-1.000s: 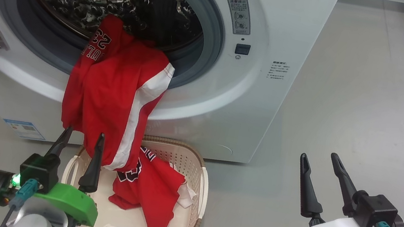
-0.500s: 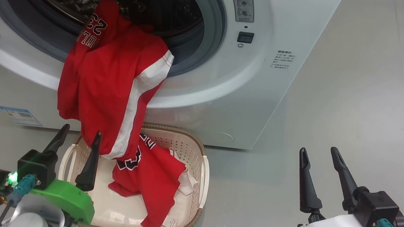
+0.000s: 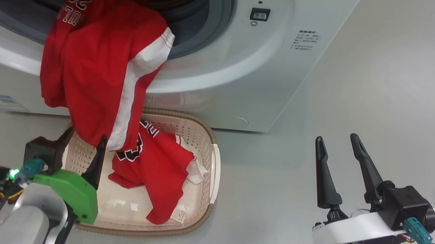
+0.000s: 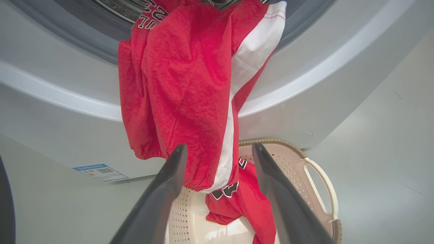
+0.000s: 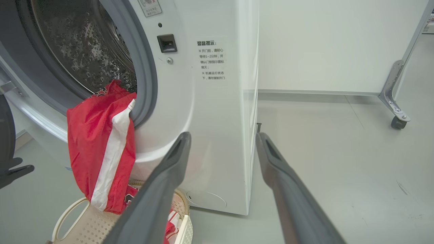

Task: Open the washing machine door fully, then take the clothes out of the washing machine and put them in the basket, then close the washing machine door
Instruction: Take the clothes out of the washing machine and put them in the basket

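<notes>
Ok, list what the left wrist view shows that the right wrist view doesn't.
Left wrist view's extra: the whole blue label low on the washing machine. Right wrist view's extras: the latch slot, the printed notice, a castor, and the open right pincer. Shared: the red clothes draped out of the steel drum down over the basket, with more red fabric lying inside it.

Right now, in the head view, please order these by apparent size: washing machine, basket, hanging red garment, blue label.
1. washing machine
2. hanging red garment and basket: too alike to rank, the garment covers part of the basket
3. blue label
</notes>
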`<state>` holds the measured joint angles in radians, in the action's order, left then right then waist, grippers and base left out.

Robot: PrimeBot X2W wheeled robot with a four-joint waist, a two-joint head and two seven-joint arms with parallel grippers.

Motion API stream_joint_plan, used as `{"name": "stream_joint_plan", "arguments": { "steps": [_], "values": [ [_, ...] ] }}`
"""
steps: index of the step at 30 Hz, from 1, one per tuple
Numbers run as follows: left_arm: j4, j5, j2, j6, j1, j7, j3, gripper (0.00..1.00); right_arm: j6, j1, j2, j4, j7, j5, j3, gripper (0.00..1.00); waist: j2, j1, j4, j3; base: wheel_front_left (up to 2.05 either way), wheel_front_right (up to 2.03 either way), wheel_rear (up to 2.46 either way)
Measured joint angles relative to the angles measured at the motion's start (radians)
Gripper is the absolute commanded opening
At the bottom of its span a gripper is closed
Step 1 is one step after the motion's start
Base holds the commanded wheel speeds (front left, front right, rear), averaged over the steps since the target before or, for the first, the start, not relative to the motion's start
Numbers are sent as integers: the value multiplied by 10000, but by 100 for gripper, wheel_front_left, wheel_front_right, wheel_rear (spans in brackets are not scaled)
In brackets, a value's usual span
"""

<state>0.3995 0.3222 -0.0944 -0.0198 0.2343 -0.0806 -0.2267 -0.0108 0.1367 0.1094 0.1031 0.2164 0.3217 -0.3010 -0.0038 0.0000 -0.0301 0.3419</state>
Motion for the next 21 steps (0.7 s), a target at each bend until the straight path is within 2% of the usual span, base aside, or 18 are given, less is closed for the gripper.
{"name": "stream_joint_plan", "arguments": {
  "steps": [6,21],
  "values": [
    [788,190,-10,257,1004,397,31,100,-84,294,2,-59,0,-77,-29,100,0,0,-197,488,0,0,0],
    [2514,343,-230,456,2851,803,387,100,-186,715,-54,-54,2,-92,-163,100,0,0,-809,1299,0,0,0]
  ]
}}
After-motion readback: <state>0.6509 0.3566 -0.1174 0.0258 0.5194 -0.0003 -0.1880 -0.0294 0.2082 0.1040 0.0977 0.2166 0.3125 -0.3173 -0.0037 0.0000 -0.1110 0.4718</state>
